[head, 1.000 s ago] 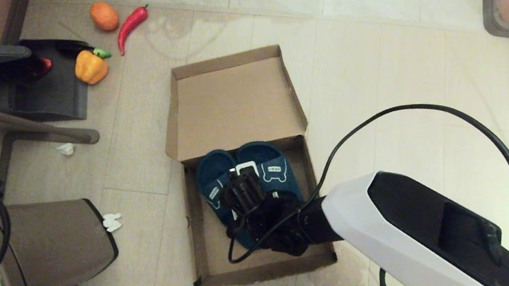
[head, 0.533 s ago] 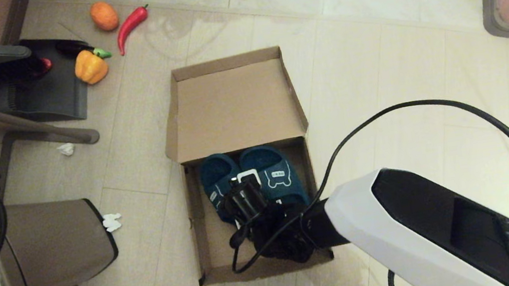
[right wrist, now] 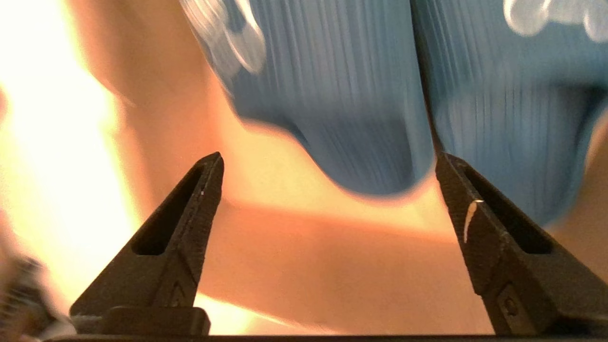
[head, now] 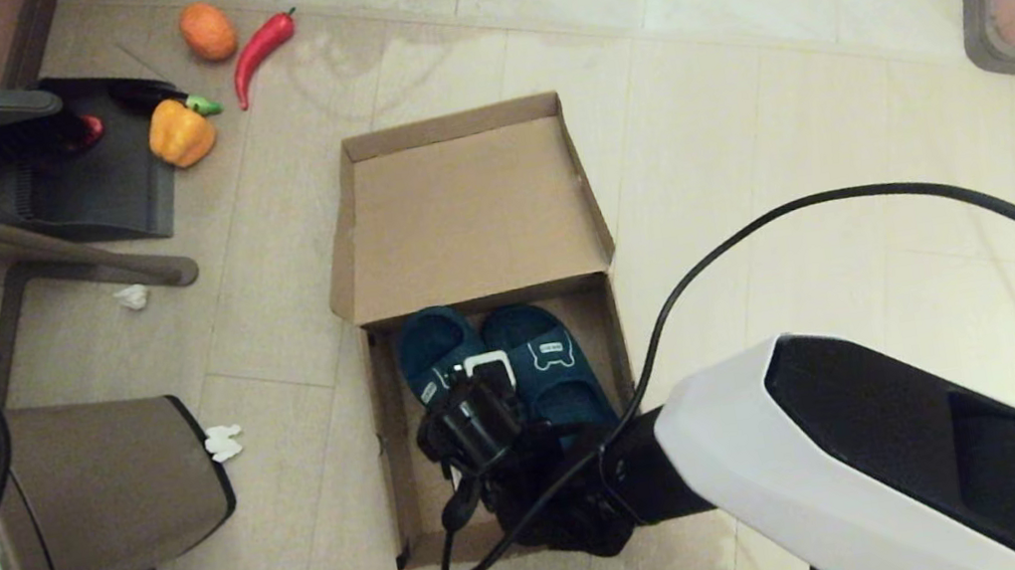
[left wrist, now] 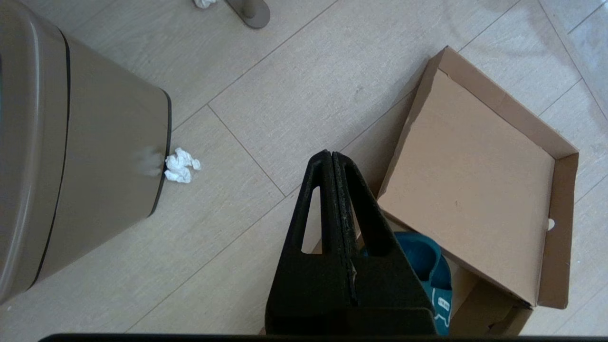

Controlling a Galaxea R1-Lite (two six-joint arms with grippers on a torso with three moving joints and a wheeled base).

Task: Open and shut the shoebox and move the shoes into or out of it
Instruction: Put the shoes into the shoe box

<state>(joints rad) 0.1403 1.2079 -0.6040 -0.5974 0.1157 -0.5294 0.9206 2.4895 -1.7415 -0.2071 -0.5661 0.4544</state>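
the shoebox (head: 395, 443) lies open on the floor in the centre of the head view, its lid (head: 467, 216) folded back toward the top of the frame. the shoes (head: 540, 366) sit side by side in the upper half of the box, toes toward the lid hinge. the right gripper (right wrist: 327, 175) hangs inside the box over the heel ends, its fingers spread wide with nothing between them; in the right wrist view the two heels lie just ahead of the fingertips. the left gripper (left wrist: 332, 161) is parked at the left edge of the head view above the trash bin (head: 97, 497), its fingers pressed together and empty.

the slippers look like light, soft rubber that would flex rather than break, with a ribbed footbed giving some grip. the strap arch or a heel edge seems the likeliest place to pinch; a flat sole alone may slip.
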